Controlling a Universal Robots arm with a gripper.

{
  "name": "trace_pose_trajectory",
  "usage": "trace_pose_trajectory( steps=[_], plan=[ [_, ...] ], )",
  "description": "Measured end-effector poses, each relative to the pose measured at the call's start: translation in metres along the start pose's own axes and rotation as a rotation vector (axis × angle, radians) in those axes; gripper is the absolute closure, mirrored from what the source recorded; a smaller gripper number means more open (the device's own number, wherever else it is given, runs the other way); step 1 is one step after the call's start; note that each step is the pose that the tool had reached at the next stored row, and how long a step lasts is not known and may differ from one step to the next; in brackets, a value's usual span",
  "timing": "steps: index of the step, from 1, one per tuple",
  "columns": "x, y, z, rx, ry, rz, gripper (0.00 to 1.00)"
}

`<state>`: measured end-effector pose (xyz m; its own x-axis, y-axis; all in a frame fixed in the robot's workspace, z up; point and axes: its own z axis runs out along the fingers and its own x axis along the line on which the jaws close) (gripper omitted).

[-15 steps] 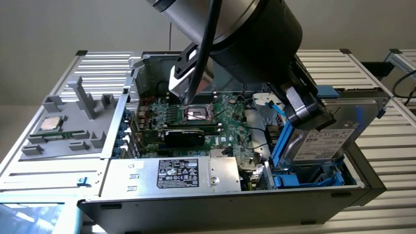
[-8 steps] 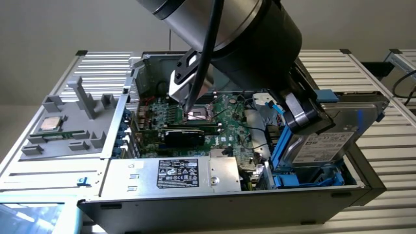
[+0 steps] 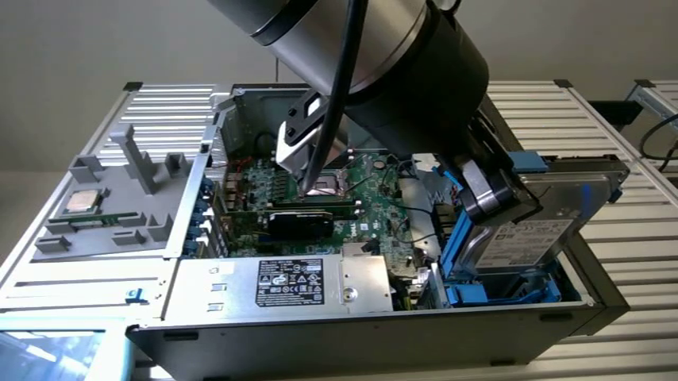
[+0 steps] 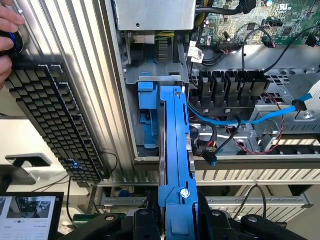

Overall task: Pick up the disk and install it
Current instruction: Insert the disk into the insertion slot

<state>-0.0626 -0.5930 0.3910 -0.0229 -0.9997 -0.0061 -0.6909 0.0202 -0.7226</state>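
Closest to my wrist camera is the black two-fingered gripper (image 4: 177,220). Its jaws are clamped on the disk (image 4: 176,150), a flat rectangular silver-metal hard drive edged by a blue plastic carrier frame. From here the disk is edge-on, a long blue strip running away from the lens. I hold it by one short end, so the free end can lead the way into its slot. Just past that free end sits the blue plastic drive bay (image 4: 149,117), in a corner of the open grey metal computer case (image 4: 285,62). The disk's edge runs alongside the bay, but I cannot tell whether they touch.

In the exterior view the disk (image 3: 545,230) stands nearly upright, white label facing the camera. Its lower edge is at the mouth of the bay (image 3: 509,290), at the exterior view's right end of the case. I judge it not yet seated.

The case lies on its side with its panel off. That exposes the green motherboard (image 3: 360,190) and the silver labelled power-supply box (image 3: 286,282), and lets the arm reach in from above.

A black keyboard (image 4: 52,120) lies beside the case, with a person's hand (image 4: 7,30) at its far end.
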Motion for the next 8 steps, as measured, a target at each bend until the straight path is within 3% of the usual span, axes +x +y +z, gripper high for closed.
trace_pose_trajectory(
  steps=[8],
  plan=[
    [0.0003, 0.0019, 0.0018, -0.0001, -0.0037, 0.004, 0.62]
  ],
)
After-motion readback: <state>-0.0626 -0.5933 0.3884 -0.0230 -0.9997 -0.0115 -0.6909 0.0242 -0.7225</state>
